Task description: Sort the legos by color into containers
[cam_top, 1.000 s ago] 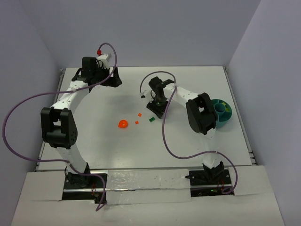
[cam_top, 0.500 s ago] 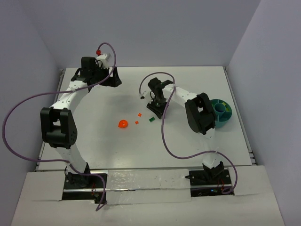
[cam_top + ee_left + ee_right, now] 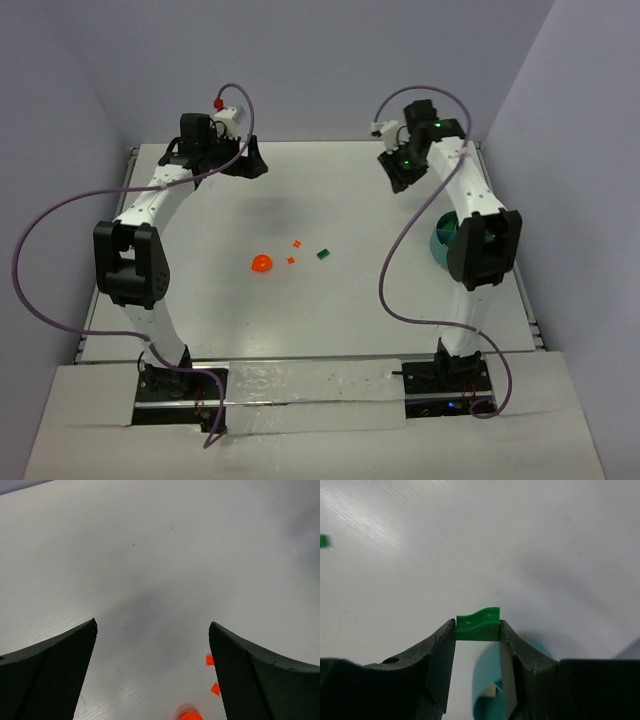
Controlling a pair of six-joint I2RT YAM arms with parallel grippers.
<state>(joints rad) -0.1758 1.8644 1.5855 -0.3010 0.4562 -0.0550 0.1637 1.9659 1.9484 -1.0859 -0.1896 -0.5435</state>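
My right gripper (image 3: 397, 168) is raised at the back right and is shut on a green lego (image 3: 478, 624), pinched between its fingertips. The teal bowl (image 3: 437, 240) sits at the right, mostly hidden behind the right arm; in the right wrist view the bowl (image 3: 487, 690) shows below, between the fingers. On the table lie an orange round piece (image 3: 260, 264), two small orange bits (image 3: 297, 243), and a dark green brick (image 3: 322, 254). My left gripper (image 3: 246, 160) is open and empty at the back left. In its wrist view the orange bits (image 3: 209, 660) lie near the right finger.
Walls close the table in at the back and on both sides. Purple cables loop from both arms. The dark green brick also shows at the left edge of the right wrist view (image 3: 323, 540).
My right arm has risen from the middle of the table and swung to the back right with the green lego in its grip. The left arm has barely shifted.
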